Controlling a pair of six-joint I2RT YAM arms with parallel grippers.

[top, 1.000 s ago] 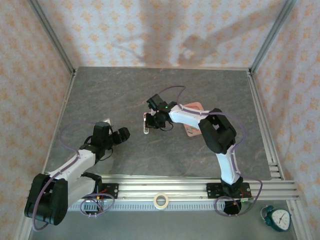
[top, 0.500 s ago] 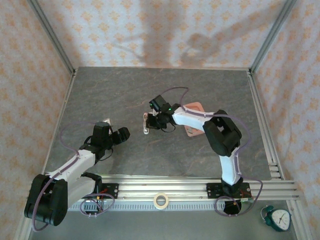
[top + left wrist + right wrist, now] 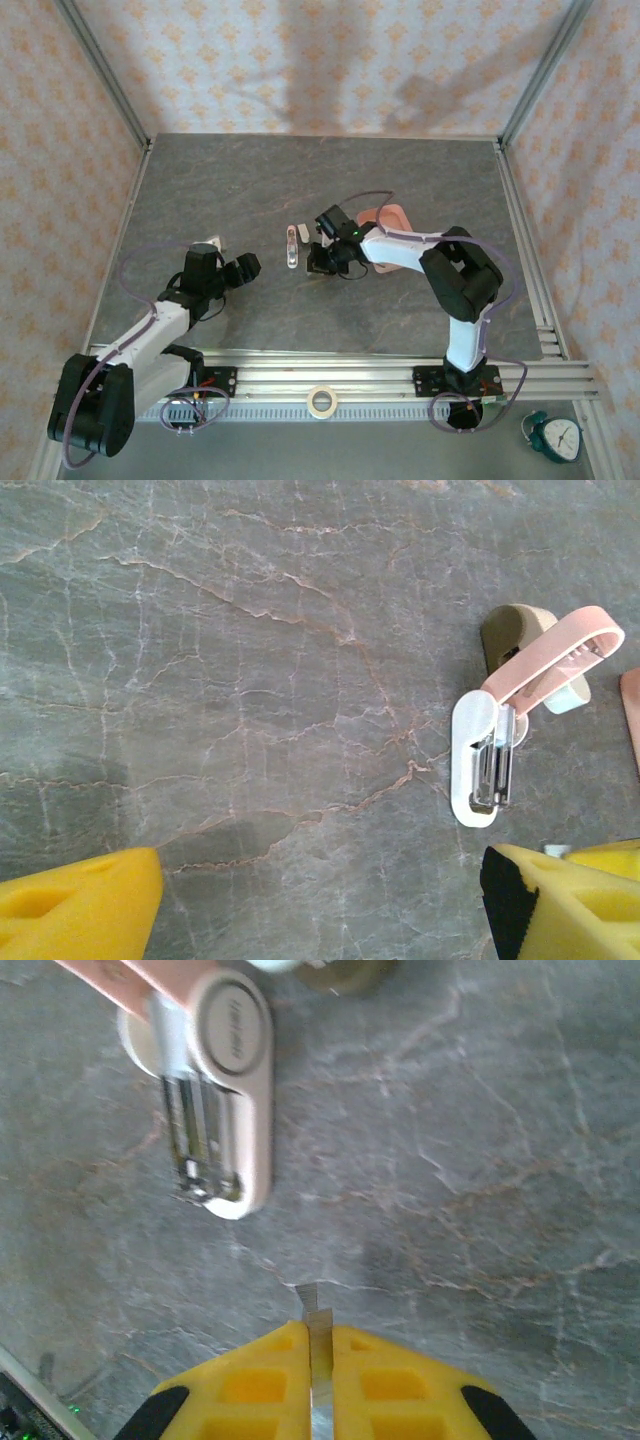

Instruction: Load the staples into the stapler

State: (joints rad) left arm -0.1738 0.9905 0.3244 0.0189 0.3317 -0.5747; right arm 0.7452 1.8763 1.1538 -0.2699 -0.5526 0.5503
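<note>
1. The right gripper (image 3: pixel 315 1350) is seen clenched on a thin grey metal strip of staples (image 3: pixel 311 1310). The strip is pinched edge-on between the yellow pads (image 3: pixel 250 1395), and its tip is left sticking out over the stone surface. It is held near the stapler but apart from it.

2. A second ago this gripper was placed right beside the stapler in the top view. It is now drawn back to the side nearer its own arm, and the stapler is left clear. Since the strip is carried away with it and is not left in the channel, the loading is judged not yet done, and a fresh, better-aligned approach is probably called for.

3. The small pink and white mini stapler (image 3: pixel 215 1090) is found lying open on the grey marbled table (image 3: pixel 200 190), in much the same spot as before. Its pink top (image 3: pixel 550 660) is swung up and away, and the metal channel (image 3: pixel 200 1145) in the white base is exposed. Whether any staples already lie in that channel cannot be told.

4. The left gripper (image 3: pixel 246 268) is held spread wide, with nothing between its yellow pads (image 3: pixel 80 900). It is kept where it was, well to the left of the stapler and touching nothing.

5. The shallow pink tray (image 3: pixel 392 212) is seen just behind the right wrist.
</note>
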